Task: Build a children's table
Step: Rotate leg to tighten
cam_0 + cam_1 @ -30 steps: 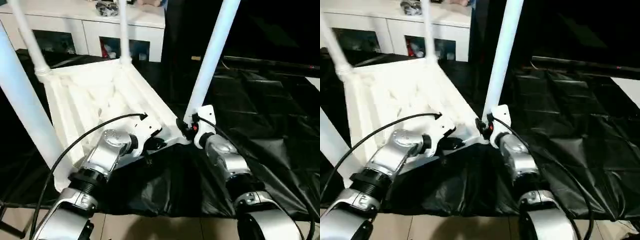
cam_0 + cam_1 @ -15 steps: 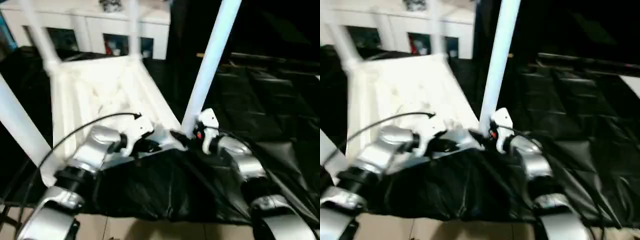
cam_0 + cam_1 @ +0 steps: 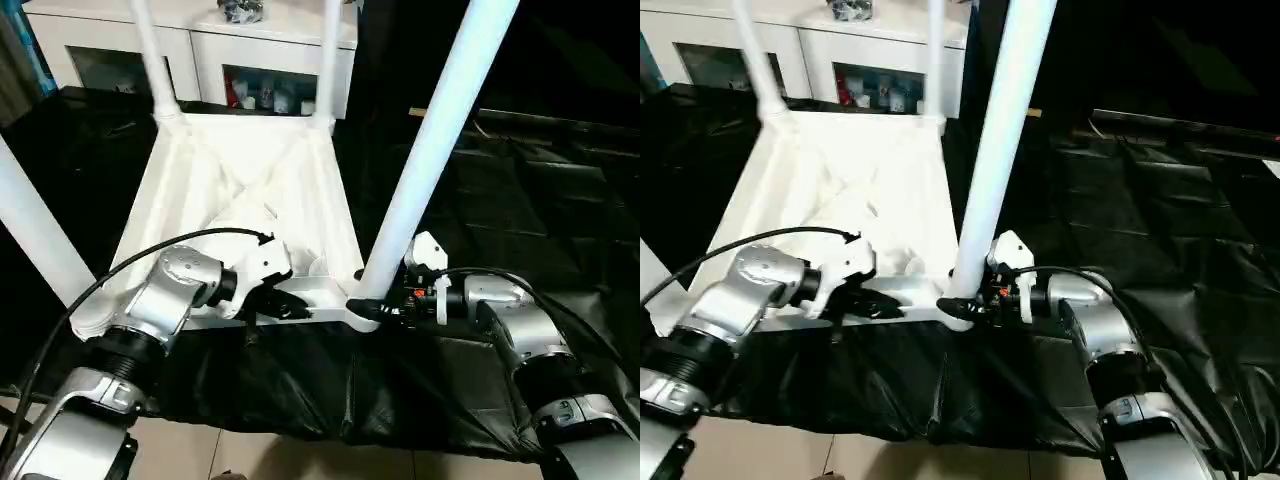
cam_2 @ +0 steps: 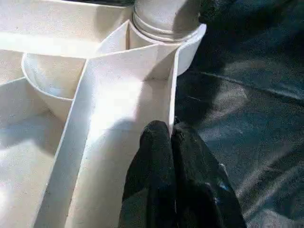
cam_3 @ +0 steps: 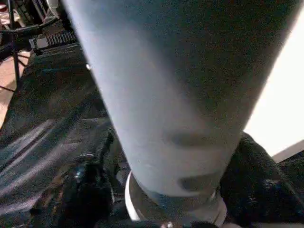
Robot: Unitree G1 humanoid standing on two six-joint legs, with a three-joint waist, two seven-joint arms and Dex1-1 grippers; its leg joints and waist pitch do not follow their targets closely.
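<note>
The right pincer (image 3: 968,305) hugs the long white plastic tube leg (image 3: 1002,140) low down; the left pincer (image 4: 172,156), closed, presses the upside-down white plastic table top (image 3: 255,185). Push the leg straight down.

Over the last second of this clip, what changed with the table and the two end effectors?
The right end effector turned sideways and now straddles the base of the near right leg; a second ago it reached toward that leg from the front. The left end effector stays shut at the tabletop rim. All four legs remain in their sockets.
</note>
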